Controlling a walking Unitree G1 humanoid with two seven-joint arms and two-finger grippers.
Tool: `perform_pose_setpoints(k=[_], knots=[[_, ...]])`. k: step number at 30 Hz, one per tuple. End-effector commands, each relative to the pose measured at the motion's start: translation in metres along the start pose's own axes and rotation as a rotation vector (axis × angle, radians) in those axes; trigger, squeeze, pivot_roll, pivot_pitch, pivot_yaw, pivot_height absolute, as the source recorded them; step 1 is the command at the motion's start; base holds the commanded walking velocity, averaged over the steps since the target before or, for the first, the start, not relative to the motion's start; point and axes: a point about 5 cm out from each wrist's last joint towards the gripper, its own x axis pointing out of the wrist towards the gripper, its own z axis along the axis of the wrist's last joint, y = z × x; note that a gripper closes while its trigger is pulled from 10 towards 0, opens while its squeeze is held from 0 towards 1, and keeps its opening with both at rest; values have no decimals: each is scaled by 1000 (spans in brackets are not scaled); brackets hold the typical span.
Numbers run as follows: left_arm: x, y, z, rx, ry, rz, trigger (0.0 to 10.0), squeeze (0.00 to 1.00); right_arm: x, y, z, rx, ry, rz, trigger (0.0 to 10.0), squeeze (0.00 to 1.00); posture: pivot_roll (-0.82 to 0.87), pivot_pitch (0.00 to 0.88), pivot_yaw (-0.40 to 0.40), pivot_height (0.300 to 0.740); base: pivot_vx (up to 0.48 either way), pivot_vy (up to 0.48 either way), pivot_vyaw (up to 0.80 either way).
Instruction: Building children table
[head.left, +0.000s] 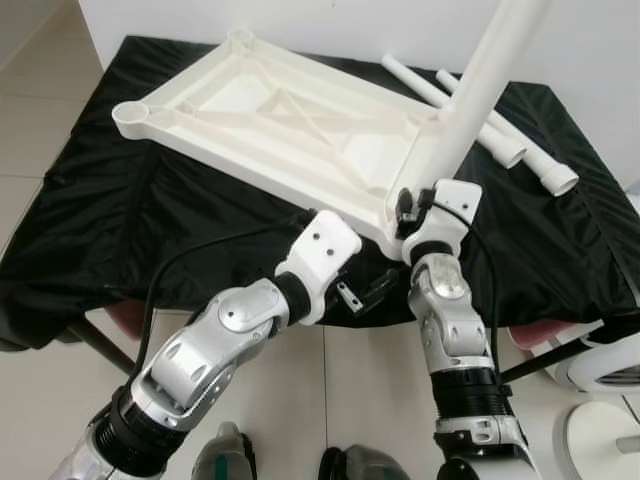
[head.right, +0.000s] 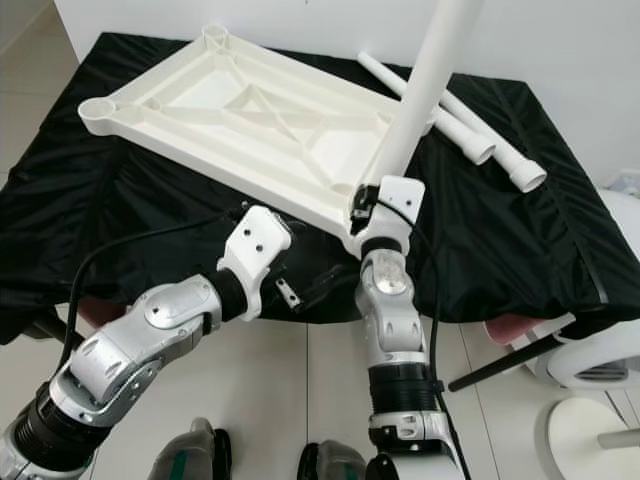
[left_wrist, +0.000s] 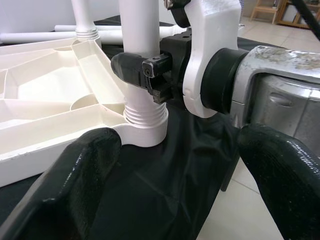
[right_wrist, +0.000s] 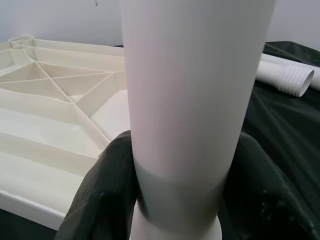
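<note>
Lying upside down on a black cloth (head.left: 120, 210), the white tabletop (head.left: 270, 115) showed its ribbed underside, empty corner sockets at its far and left corners. One white leg (head.left: 480, 80) stood upright in the near right corner socket; the right gripper (head.left: 415, 205) was clamped round its base. Loose legs (head.left: 500, 135) lay on the cloth behind, to the right of the tabletop. The left gripper (head.left: 355, 290) hovered at the cloth's near edge, just beside the seated leg.

Left wrist view: both black fingers (left_wrist: 75, 185) stood wide apart with nothing between them; beyond them the leg's ribbed foot sat in its socket, the right gripper's finger (left_wrist: 132, 67) pressed against the tube.

Right wrist view: the leg (right_wrist: 190, 100) ran up between the two black fingers (right_wrist: 102, 195), both touching it; the tabletop's ribs (right_wrist: 55, 95) lay alongside, and one loose leg's threaded end (right_wrist: 292, 80) rested on the cloth.
</note>
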Motion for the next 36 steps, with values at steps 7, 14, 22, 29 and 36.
perform_pose_setpoints(k=[7,14,22,29,36], knots=[[-2,-6,2,-7,-5,-81,10000,0,-13,-11,-26,10,132,-100,10000,0,81,91,-87,740,0,0,0],[-1,-5,2,-7,-6,-81,10000,0,-15,-9,-24,-12,113,-85,10000,392,78,92,-88,740,0,0,0],[0,-5,2,-8,-8,-80,10000,0,-12,-9,-20,-51,104,-23,10000,1000,77,92,-89,740,0,0,0],[0,-5,3,-10,-11,-79,10000,0,-4,-13,9,-118,-96,-9,10000,0,74,90,-90,740,0,0,0],[0,-6,3,-11,-12,-80,10000,0,0,-13,17,-154,-137,22,10000,0,74,89,-90,740,0,0,0]])
